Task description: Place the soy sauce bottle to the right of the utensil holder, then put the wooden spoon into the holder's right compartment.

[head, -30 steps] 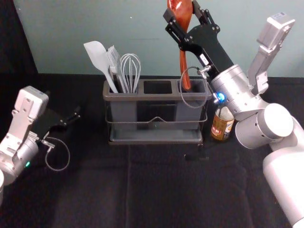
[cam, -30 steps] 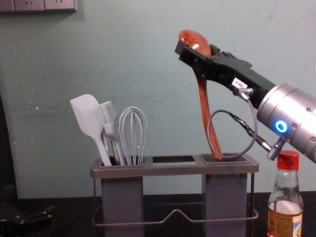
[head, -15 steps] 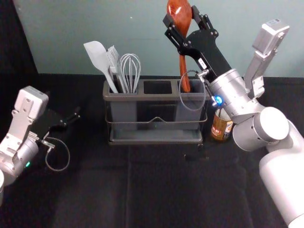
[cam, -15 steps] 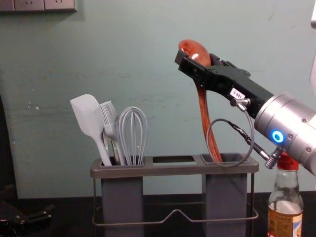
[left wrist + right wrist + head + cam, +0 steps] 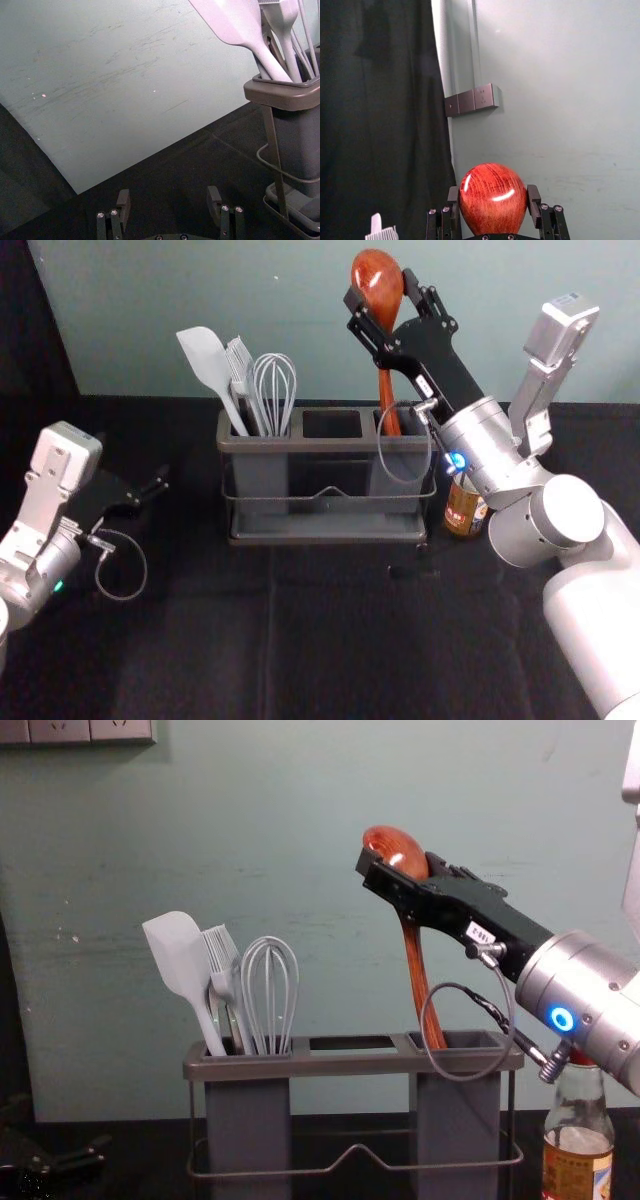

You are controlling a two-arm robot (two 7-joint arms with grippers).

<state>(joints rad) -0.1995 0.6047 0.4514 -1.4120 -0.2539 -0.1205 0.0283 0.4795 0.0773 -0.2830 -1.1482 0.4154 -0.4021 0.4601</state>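
Observation:
My right gripper (image 5: 385, 305) is shut on the head of the wooden spoon (image 5: 378, 282), above the utensil holder (image 5: 330, 444). In the right wrist view the spoon's round head (image 5: 493, 200) sits between the fingertips of the right gripper (image 5: 493, 201). The chest view has the spoon's handle (image 5: 415, 970) pointing down, its lower end inside the holder's right compartment (image 5: 455, 1110). Just right of the holder stands the soy sauce bottle (image 5: 577, 1150), its cap partly behind the right arm. My left gripper (image 5: 150, 490) is parked at the left; its fingers (image 5: 123, 205) are apart with nothing between them.
A white spatula (image 5: 207, 365), a brush (image 5: 240, 370) and a whisk (image 5: 273, 390) stand in the holder's left compartment. Its middle compartment (image 5: 332, 424) is empty. A wall rises behind the black-covered table (image 5: 330, 640).
The right gripper has come down with the spoon, whose handle sits deeper in the right compartment. The left arm and the bottle have stayed put.

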